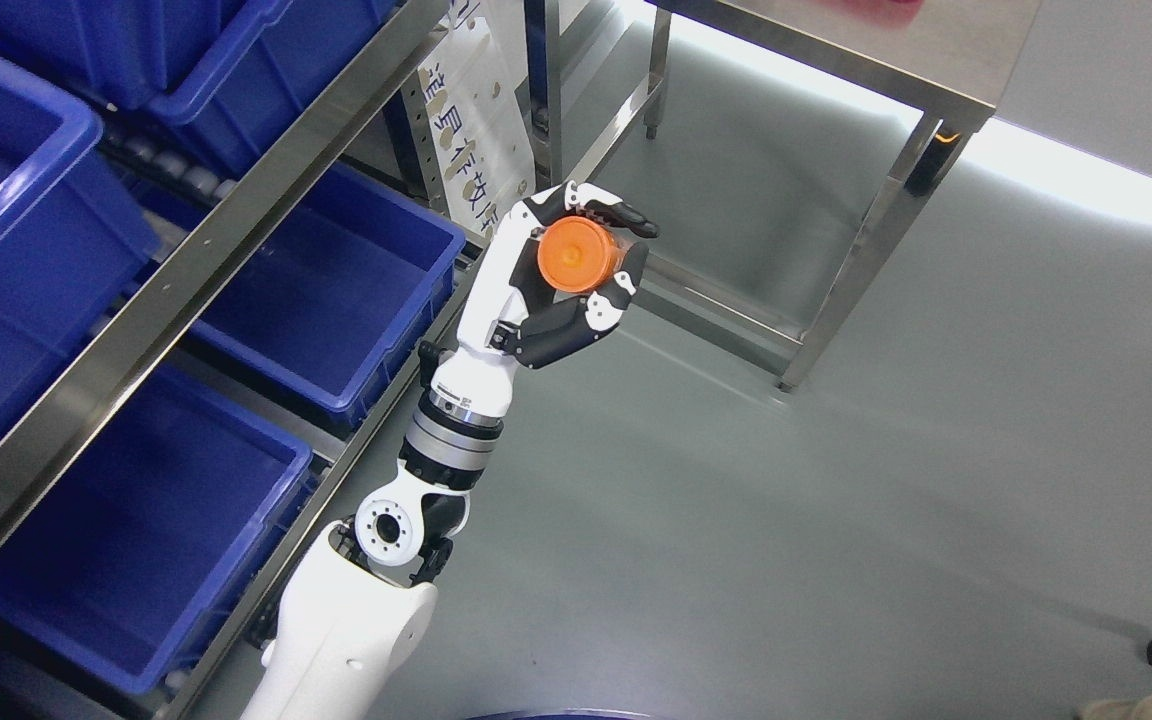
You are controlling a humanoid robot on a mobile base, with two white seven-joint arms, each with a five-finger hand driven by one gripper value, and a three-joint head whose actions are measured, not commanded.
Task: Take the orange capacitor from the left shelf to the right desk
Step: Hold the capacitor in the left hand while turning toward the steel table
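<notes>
a steel-framed shelf rack [196, 275] fills the left side, holding deep blue plastic bins [336, 290] on its tilted levels. at the upper right stands a stainless steel desk [896, 50] on thin legs, above a plain grey floor [786, 500]. the robot's white left arm [356, 610] rises from the bottom edge, left of the middle. its white and black left hand [561, 275] is held over the floor, between rack and desk, fingers [626, 215] curled tightly around a small round orange capacitor [576, 255].

Partly legible Chinese characters on sign [471, 130]
</notes>
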